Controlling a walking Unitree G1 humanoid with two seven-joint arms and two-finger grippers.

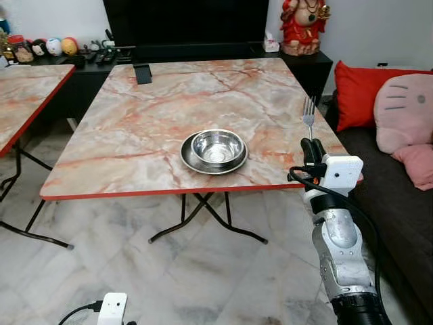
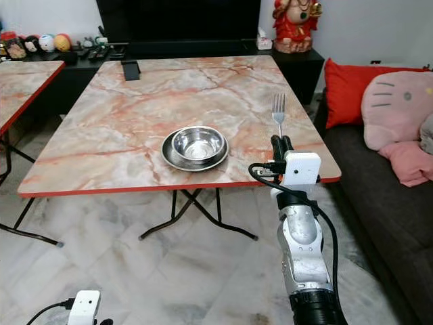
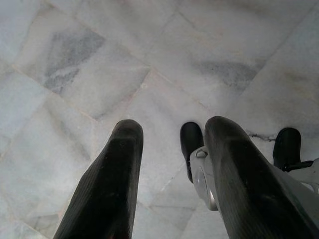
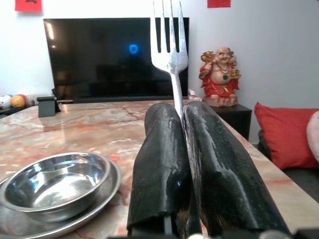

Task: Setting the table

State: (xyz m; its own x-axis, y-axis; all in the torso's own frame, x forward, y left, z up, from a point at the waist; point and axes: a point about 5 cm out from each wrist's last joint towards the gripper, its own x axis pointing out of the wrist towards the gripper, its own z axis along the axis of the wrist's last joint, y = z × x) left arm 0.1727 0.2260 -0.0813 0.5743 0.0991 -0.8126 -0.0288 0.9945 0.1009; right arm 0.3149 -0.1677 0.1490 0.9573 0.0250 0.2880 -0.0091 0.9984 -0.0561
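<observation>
The right gripper [image 1: 310,150] is holding a fork [image 1: 308,113] upright above the table [image 1: 135,128], near its front right corner. Its two black fingers [image 4: 164,164] are pressing together on the handle, which is running up between them, and the tines are standing well clear above the fingertips. A steel bowl [image 1: 217,146] is sitting inside a plate [image 1: 196,162] on the table, close to the front edge; the fork is hanging to the right of it, apart from it and touching nothing but the fingers. A small black stand [image 1: 143,74] is resting at the table's far left edge. Beyond the table a dark screen [image 4: 114,57] and a red figurine [image 1: 302,26] are standing, and a red cushion [image 1: 365,91] is lying to the table's right. The left gripper [image 3: 172,174] is hanging low over the marble floor [image 3: 99,64] in front of the table, its fingers spread apart and holding nothing.
</observation>
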